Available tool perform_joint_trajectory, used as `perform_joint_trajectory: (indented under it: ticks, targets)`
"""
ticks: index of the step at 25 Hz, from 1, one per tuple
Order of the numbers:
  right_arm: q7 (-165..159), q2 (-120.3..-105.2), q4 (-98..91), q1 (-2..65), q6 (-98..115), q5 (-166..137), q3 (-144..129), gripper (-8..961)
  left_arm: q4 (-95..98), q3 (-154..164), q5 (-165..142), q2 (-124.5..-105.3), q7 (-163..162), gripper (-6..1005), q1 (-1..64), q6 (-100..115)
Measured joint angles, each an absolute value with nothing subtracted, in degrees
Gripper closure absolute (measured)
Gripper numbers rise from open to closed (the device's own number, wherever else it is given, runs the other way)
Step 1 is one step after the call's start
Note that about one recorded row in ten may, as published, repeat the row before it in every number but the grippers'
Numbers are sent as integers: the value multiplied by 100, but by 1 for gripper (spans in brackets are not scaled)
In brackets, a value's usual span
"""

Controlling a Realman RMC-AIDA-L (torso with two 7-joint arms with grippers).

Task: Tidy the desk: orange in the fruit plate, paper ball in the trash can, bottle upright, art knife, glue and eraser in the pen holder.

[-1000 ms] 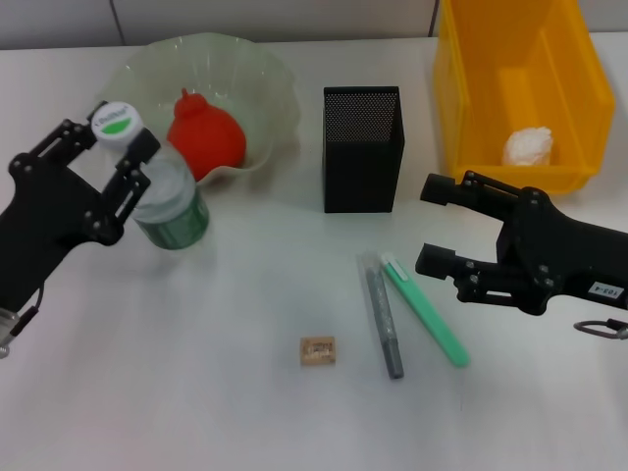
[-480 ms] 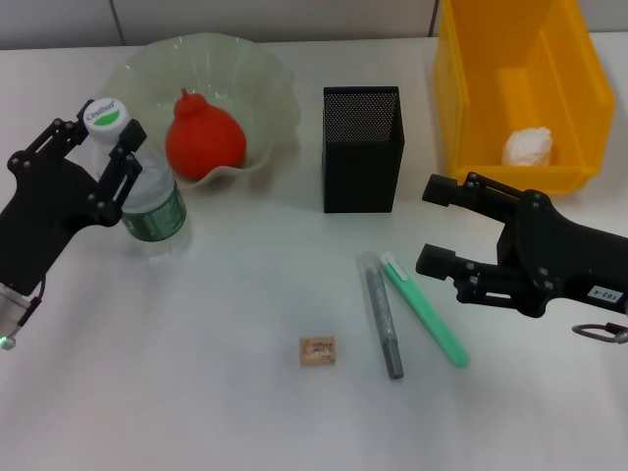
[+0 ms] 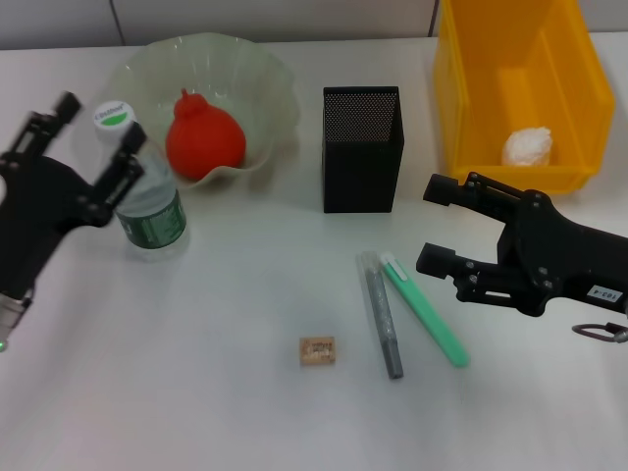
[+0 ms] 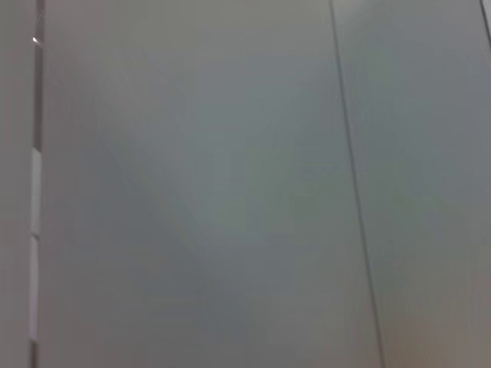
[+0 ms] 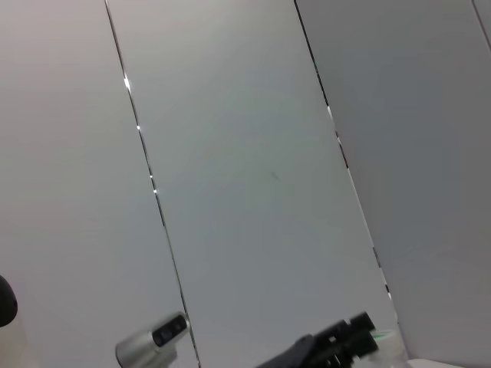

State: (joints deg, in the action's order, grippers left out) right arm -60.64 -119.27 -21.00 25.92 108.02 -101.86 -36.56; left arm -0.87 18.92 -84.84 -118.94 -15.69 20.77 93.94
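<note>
The bottle step looks all but done: the clear plastic water bottle with a white cap and green label (image 3: pixel 144 191) stands upright on the white counter (image 3: pixel 216 392), its long axis vertical and its cap pointing up. The left pincer (image 3: pixel 90 139) is spread wide around the bottle's neck, one finger to either side and neither seeming to press it, so this reads as a release. The sensible next move for that arm is to lift clear without brushing the cap (a nudge could tip the bottle).

The right pincer (image 3: pixel 439 224), jaws apart and empty, hovers above the counter. Just below and inward of its tips lie the mint-green plastic art knife (image 3: pixel 424 310) and the grey glue stick (image 3: pixel 380 314), side by side, long axes running roughly away from the robot and slightly slanted. The small tan eraser (image 3: pixel 318 350) lies further inward. The black mesh pen holder (image 3: pixel 362 148) stands beyond them; picking one of these up for it seems next
</note>
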Motion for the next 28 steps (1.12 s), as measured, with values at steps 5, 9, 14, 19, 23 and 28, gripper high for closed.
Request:
perform_joint_trajectory:
  ticks: [5, 9, 14, 19, 23, 28]
  targets:
    - [-6066, -11917, -2100, 2578, 10814, -10186, -3510, 111, 153, 1687, -8506, -11844, -1774, 252, 1791, 10413]
    - [-6421, -11862, -2221, 2528, 10811, -10193, -3284, 111, 823, 1801, -8614, -11831, -2719, 245, 1580, 10814]
    - [-7369, -11683, -2972, 2347, 10921, -10213, -3295, 110, 2195, 2842, -9457, -11608, -4592, 249, 1513, 10914]
    - [-9140, -11629, -4959, 2230, 11226, -10534, -3482, 110, 2803, 3711, -10258, -11358, -5694, 253, 1729, 11014]
    - [-11628, -11693, -7682, 2378, 11451, -11473, -4138, 111, 3283, 3779, -11215, -11400, -6409, 256, 2003, 10925]
    - [-13579, -11763, -9623, 2805, 11460, -13009, -5400, 111, 3328, 3754, -11421, -11405, -6621, 256, 2132, 10827]
